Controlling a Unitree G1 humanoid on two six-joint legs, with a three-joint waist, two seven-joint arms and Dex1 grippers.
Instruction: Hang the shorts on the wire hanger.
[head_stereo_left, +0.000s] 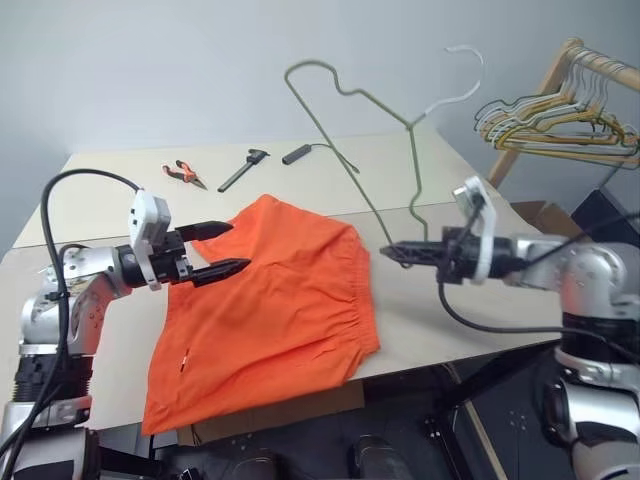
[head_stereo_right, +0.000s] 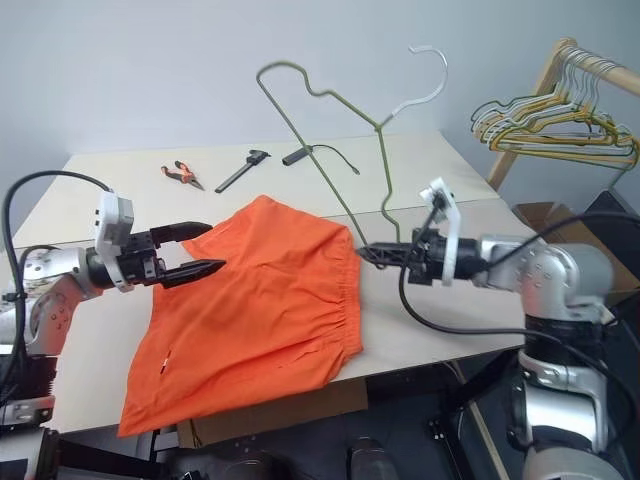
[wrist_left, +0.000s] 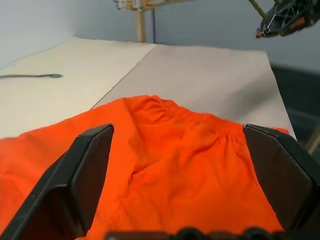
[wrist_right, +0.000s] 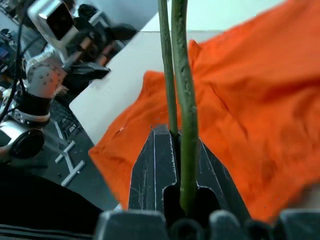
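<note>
On the worktop (head_stereo_left: 450, 310), the limp, light shorts (head_stereo_left: 270, 310) are best pinched at the gathered waistband by the spread left pincer (head_stereo_left: 222, 250), while the stiff wire hanger (head_stereo_left: 375, 160) is clamped in the right pincer (head_stereo_left: 392, 251).

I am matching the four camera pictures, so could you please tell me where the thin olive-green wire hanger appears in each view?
Left eye view: the thin olive-green wire hanger stands upright, centre-right, above the table.
Right eye view: upright near the centre.
Left wrist view: a short wire stub at the right gripper.
Right wrist view: two wire strands clamped between the fingers.
Shared landmark: the bright orange fabric shorts.
</note>
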